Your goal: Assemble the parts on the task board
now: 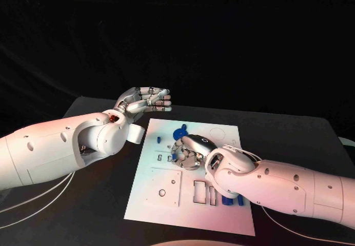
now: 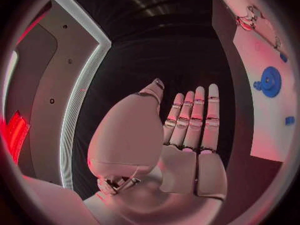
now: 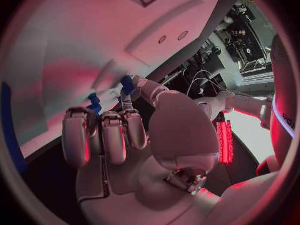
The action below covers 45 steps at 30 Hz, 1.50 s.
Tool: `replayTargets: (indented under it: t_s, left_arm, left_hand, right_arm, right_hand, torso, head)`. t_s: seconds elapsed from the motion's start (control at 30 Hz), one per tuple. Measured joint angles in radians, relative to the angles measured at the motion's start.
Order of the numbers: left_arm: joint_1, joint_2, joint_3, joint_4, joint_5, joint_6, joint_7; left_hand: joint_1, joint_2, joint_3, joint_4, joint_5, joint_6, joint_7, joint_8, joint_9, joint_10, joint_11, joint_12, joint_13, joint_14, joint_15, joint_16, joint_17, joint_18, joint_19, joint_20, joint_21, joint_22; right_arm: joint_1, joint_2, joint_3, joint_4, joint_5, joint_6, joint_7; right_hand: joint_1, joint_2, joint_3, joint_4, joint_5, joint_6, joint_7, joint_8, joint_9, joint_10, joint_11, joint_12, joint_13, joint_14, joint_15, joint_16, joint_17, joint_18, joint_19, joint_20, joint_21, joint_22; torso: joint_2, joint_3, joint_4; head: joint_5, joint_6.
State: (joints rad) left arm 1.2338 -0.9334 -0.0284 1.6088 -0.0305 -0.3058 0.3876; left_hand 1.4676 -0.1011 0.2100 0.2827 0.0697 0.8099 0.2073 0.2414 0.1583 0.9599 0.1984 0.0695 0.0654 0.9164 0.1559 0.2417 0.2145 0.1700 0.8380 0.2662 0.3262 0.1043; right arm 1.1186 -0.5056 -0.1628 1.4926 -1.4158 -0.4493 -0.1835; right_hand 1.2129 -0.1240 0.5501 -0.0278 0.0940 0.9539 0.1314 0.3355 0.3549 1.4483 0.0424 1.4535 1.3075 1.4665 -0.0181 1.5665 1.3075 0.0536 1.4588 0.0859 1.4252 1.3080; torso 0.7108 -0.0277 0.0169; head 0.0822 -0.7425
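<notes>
The white task board lies in the middle of the black table. My right hand hovers over its middle with the fingers curled down. In the right wrist view the thumb and a fingertip pinch a small blue part, and a second blue part shows behind the other fingers. A blue gear sits on the board just beyond that hand, also seen in the left wrist view. My left hand hovers off the board's far left corner, fingers straight, holding nothing.
A small blue piece stands near the board's left edge. More blue parts lie at the board's near right, beside my right forearm. Rectangular cut-outs and a round hole mark the board's near half.
</notes>
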Motion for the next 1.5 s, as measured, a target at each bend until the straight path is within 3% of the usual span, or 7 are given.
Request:
replayTargets:
  t_s: [0.1,0.37,0.47,0.6,1.23,1.3,1.5]
  left_arm:
    - [0.000,0.000,0.000,0.000,0.000,0.000,0.000]
    - [0.000,-0.001,0.000,0.000,0.000,0.000,-0.001]
    - [0.000,-0.001,0.000,0.000,0.000,0.000,-0.001]
    - [0.000,-0.002,0.000,0.000,0.000,0.000,-0.002]
    - [0.000,-0.004,0.000,0.000,0.000,0.000,-0.003]
    - [0.000,-0.004,0.000,0.000,0.000,0.000,-0.003]
    - [0.000,-0.005,0.000,0.000,0.000,0.000,-0.003]
  left_hand:
    - [0.000,0.000,0.000,0.000,0.000,0.000,0.000,0.000,0.000,0.000,0.000,0.000,0.000,0.000,0.000,0.000,0.000,0.000,0.000,0.000,0.000,0.000]
    - [0.000,0.000,0.000,0.000,0.000,0.000,0.000,0.000,0.000,0.000,0.000,0.000,0.000,0.000,0.000,0.000,0.001,0.000,-0.004,0.004,0.000,0.000]
    - [0.000,0.000,0.000,0.000,0.000,0.000,0.000,0.000,0.000,0.000,0.000,0.000,0.000,0.000,0.000,0.000,0.001,0.000,-0.004,0.004,0.000,0.000]
    - [0.000,0.000,0.000,0.000,0.000,0.000,0.000,0.000,0.000,0.000,0.000,0.000,0.000,0.000,0.000,0.000,0.001,0.000,-0.004,0.004,0.000,0.000]
    - [0.000,0.000,0.000,0.000,0.000,0.000,0.000,0.000,0.000,0.000,0.000,0.000,0.000,0.000,0.000,0.000,0.001,0.000,-0.004,0.004,0.000,-0.001]
    - [0.000,0.000,0.000,0.000,0.000,0.000,0.000,0.000,0.000,0.000,0.000,0.000,0.000,0.000,0.000,0.000,0.002,0.000,-0.004,0.004,-0.004,-0.001]
    - [0.000,0.000,0.000,0.000,0.000,0.000,0.000,0.000,0.000,0.000,0.000,0.000,0.000,0.000,0.000,0.000,0.001,0.000,-0.004,0.004,-0.004,-0.001]
  right_arm:
    - [-0.001,0.002,0.000,-0.002,-0.002,0.003,-0.002]
    - [-0.002,0.006,0.000,-0.008,-0.007,0.006,-0.003]
    - [-0.002,0.007,0.000,-0.010,-0.010,0.007,-0.004]
    - [-0.003,0.007,0.000,-0.010,-0.013,0.008,-0.004]
    - [-0.006,0.008,-0.002,-0.013,-0.021,0.013,-0.007]
    - [-0.006,0.009,-0.002,-0.013,-0.022,0.012,-0.006]
    - [-0.006,0.009,-0.002,-0.013,-0.022,0.009,-0.003]
  right_hand:
    - [-0.007,-0.007,0.000,0.000,0.000,0.000,0.000,0.017,0.000,0.000,0.000,0.000,0.000,0.000,0.000,0.000,0.000,0.000,0.000,0.000,0.000,0.000]
    - [-0.013,-0.013,-0.008,0.003,-0.005,-0.002,-0.002,0.028,0.000,0.000,0.000,-0.005,0.000,0.000,0.000,0.000,0.000,0.000,0.000,0.000,-0.004,0.000]
    - [-0.027,-0.028,-0.021,0.004,-0.005,-0.006,-0.008,0.032,0.033,-0.009,0.002,-0.012,0.000,0.000,0.000,0.000,0.000,0.000,0.000,0.000,-0.008,0.000]
    - [-0.029,-0.029,-0.027,0.003,-0.005,-0.018,-0.003,0.033,0.041,-0.013,0.006,-0.017,0.000,0.000,0.000,0.000,0.000,0.000,0.000,0.000,-0.012,0.000]
    - [-0.051,-0.052,-0.068,0.018,0.001,-0.077,0.021,0.008,0.025,-0.048,0.027,-0.044,0.000,0.000,0.007,0.000,0.000,0.000,-0.015,0.015,-0.035,0.000]
    - [-0.067,-0.068,-0.091,0.034,0.007,-0.101,0.025,-0.002,0.020,-0.062,0.033,-0.055,0.000,-0.002,0.017,0.000,0.000,0.000,-0.022,0.022,-0.042,0.000]
    - [-0.072,-0.072,-0.134,0.058,-0.007,-0.128,0.032,-0.012,0.014,-0.080,0.038,-0.070,0.001,0.002,0.020,0.000,0.000,0.000,-0.025,0.025,-0.049,-0.001]
  torso:
    - [0.000,-0.0001,-0.0005]
    - [0.000,-0.0002,-0.0008]
    - [0.000,-0.0002,-0.0009]
    - [0.000,-0.0002,-0.0009]
    - [0.000,-0.0002,-0.0015]
    - [0.000,-0.0002,-0.0014]
    - [0.000,-0.0001,-0.0013]
  head:
    - [0.002,-0.001]
    - [0.004,-0.003]
    - [0.004,-0.005]
    - [0.006,-0.005]
    - [0.011,-0.008]
    - [0.011,-0.007]
    - [0.013,-0.006]
